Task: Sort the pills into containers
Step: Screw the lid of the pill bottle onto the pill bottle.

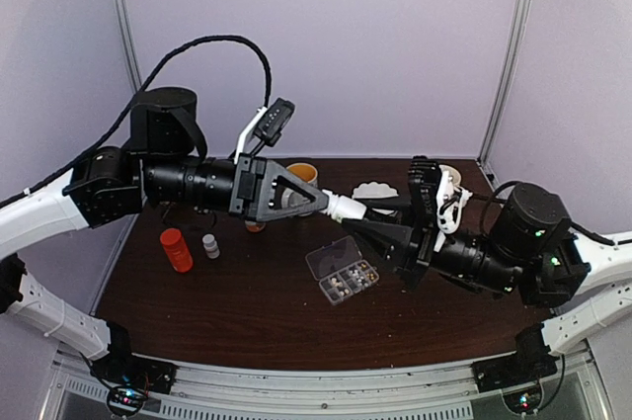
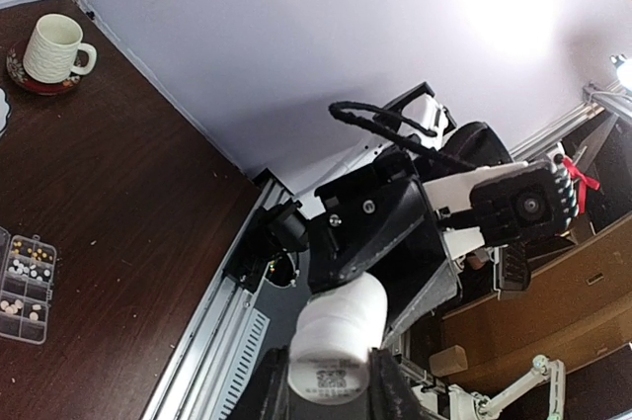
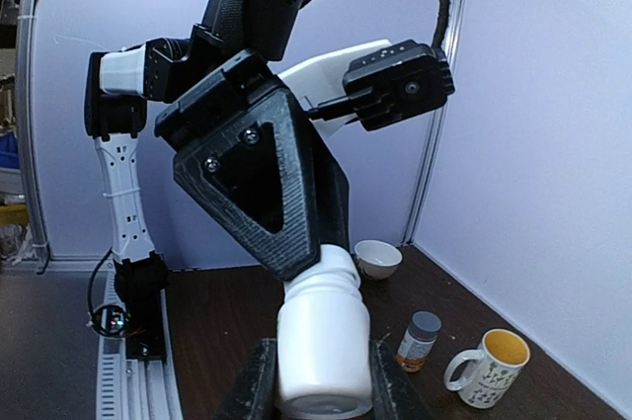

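At the far left of the dark brown surface (image 1: 247, 311) an orange bottle (image 1: 177, 250) stands upright, with a small grey-capped bottle (image 1: 210, 246) just beside it on its right; the left arm reaches in above them toward the middle, and the left pincer (image 1: 334, 205) is pinching one end of a white bottle (image 1: 349, 209) held in the air above the surface, lying roughly level; behind that arm a mug with a yellow inside (image 1: 302, 173) stands near the back wall; near the middle the pill box (image 1: 343, 272) lies flat on the surface, below and a little in front of the spot where the two arms meet, apart from both, with its clear lid swung open toward the left rear; the pills (image 1: 348, 282) sit inside its compartments (image 2: 22, 292), and the left wrist view shows pale ones in some cells and tiny yellowish or darker ones in another; further back a white scalloped mat (image 1: 373, 190) lies flat; the right pincer (image 1: 363, 214) comes in from the right and is pinching the other end of the same white bottle, so the bottle is gripped between the two arms, each wrist view showing its own fingers clamped on either side of it; at the back right corner a white mug (image 2: 54, 47) stands upright on a dark coaster (image 2: 30, 82), partly hidden by the right arm from above.
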Controlling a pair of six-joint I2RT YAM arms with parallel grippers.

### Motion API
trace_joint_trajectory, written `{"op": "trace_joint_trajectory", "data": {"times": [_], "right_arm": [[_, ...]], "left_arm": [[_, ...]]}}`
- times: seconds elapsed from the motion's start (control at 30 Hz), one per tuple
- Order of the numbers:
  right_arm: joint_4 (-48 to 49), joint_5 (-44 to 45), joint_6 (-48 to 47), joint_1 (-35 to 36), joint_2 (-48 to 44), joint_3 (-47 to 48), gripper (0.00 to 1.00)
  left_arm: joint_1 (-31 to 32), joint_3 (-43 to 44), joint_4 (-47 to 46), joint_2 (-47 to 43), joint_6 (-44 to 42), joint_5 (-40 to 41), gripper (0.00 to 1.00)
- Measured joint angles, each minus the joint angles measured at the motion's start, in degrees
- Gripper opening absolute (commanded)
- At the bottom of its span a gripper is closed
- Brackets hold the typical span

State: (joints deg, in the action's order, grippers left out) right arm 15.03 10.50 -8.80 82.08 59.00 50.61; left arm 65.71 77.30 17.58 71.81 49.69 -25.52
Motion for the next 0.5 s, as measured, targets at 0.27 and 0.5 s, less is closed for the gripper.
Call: {"op": "trace_joint_trajectory", "data": {"times": [0.27,0.5], "right_arm": [[-0.3,0.2,-2.3,0.5,-0.3,0.3,0.00],[-0.6,-5.6,3.0,0.1,-2.2,0.9,0.00]], "left_arm": [[0.0,-2.1,-3.9,-0.5,0.7,-0.4,0.02],[0.0,0.3,-5.9,1.6,-1.8,-7.1,0.04]]}}
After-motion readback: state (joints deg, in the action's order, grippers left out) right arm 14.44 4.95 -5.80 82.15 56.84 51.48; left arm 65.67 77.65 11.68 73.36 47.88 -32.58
